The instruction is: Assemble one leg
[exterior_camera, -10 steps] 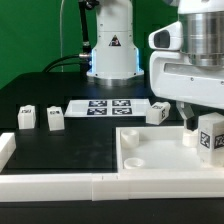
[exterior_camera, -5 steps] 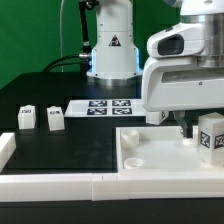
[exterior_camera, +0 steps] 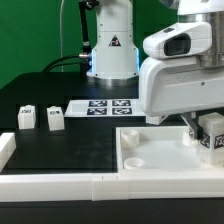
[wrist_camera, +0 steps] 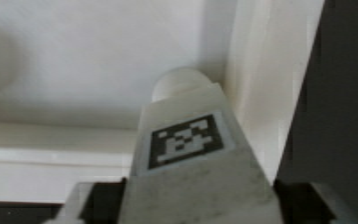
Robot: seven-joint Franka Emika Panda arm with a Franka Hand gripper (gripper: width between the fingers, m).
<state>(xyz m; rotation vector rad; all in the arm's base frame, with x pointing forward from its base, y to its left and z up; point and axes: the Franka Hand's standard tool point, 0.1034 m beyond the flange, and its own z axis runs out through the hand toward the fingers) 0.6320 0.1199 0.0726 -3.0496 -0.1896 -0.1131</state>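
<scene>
1. The claw (wrist_camera: 194,203) has hold of a small white plastic block-shaped leg with a black-and-white square tag (wrist_camera: 185,140). In the wrist view its dark pads (wrist_camera: 99,203) sit against the leg's two sides with no gap showing, so it is only as far apart as the leg is wide.
2. The leg's long axis runs straight out from between the fingers and away from the wrist, with its tagged face turned to the wrist camera. The far end sits in the large white square tray-like piece (exterior_camera: 165,150) beyond it, close to where the tray's floor meets an inner wall.
3. In the exterior view the leg (exterior_camera: 212,135) stands in the lower right of the frame, just under the arm's bulky white hand and on the tray's right-hand part. Its lower end sits in a corner socket of the tray.
4. My judgement is that the coming move is turning the leg to screw it into its round corner socket. The socket beneath is one on the tray's right-hand side.
5. Two more white tagged legs (exterior_camera: 27,118) stand on the black tabletop at the middle left, well apart from the claw.
</scene>
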